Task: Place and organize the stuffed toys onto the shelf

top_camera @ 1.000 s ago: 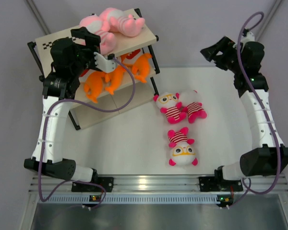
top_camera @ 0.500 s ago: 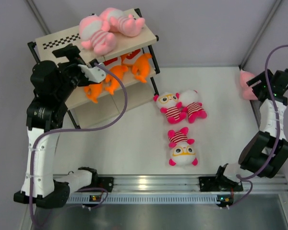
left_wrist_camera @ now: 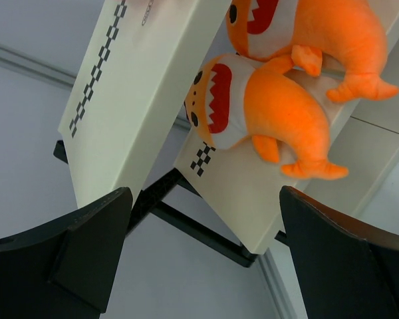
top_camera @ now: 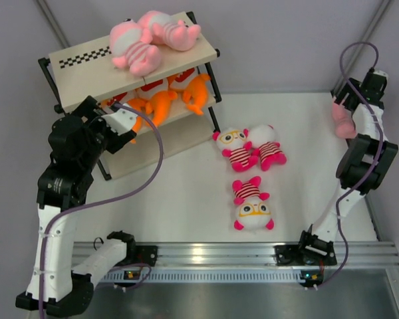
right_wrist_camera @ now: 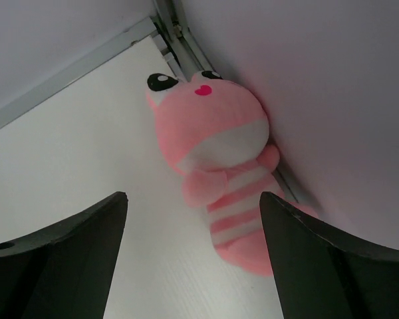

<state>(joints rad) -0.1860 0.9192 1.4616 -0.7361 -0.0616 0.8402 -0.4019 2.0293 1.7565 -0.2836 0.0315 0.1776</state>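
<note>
A pale pink plush doll with a striped belly lies on the white surface, pressed against the right wall. The right tool hangs just over it, spread wide and gripping nothing. The left tool, equally wide and empty, faces the beige-boarded black-framed shelf near the orange plush dolls on its middle tier. Only the top view shows two more pink dolls on the top board and three white-headed dolls in magenta stripes on the surface.
</note>
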